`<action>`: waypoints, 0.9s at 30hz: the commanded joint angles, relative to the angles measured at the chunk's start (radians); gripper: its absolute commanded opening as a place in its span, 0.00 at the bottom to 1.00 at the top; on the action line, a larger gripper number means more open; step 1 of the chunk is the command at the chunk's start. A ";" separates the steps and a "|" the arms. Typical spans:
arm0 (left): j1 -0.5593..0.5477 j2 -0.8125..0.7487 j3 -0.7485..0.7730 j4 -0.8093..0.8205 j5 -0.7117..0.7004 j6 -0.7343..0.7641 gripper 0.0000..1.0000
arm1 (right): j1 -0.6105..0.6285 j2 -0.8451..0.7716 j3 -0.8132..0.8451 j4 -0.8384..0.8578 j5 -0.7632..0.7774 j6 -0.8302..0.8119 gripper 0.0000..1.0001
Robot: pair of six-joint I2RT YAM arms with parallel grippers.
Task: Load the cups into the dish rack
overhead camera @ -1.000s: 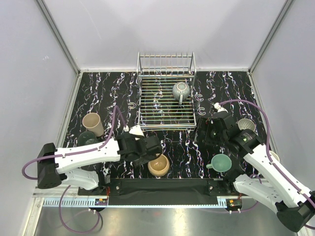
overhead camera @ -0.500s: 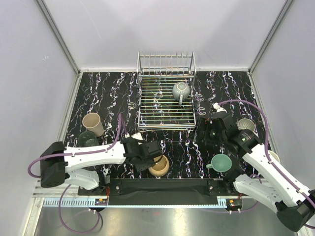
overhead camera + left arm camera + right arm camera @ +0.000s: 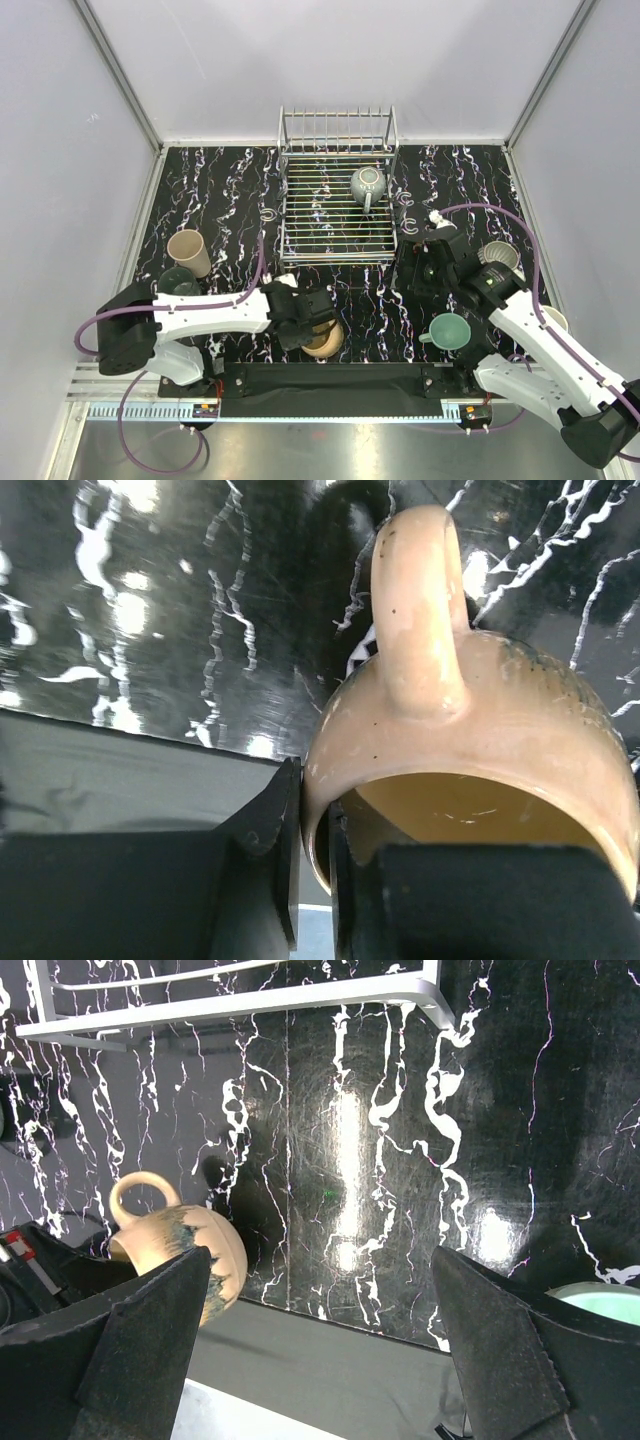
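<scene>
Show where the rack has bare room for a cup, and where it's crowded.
The dish rack grid is bare left of the grey-green mug, to its left rim. The table between rack front and tan mug: bare. Crowded: right, around teal cup and whitish cup.

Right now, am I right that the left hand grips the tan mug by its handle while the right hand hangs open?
Not quite. The left hand grips the tan mug by its rim, one finger inside and one outside, and the handle is free; the left wrist view shows it. The right hand does hang open.
</scene>
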 commanded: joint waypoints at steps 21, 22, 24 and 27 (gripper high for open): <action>-0.031 -0.361 0.010 0.729 -0.762 1.545 0.00 | 0.005 0.125 0.136 0.289 -0.479 0.262 0.93; -0.033 -0.391 -0.062 0.809 -0.762 1.619 0.00 | 0.005 0.128 0.140 0.286 -0.486 0.274 0.93; -0.033 -0.473 -0.127 1.052 -0.727 1.833 0.00 | 0.004 0.130 0.157 0.286 -0.513 0.317 0.92; -0.033 -0.532 -0.239 1.327 -0.667 2.083 0.00 | 0.005 0.145 0.179 0.301 -0.574 0.391 0.91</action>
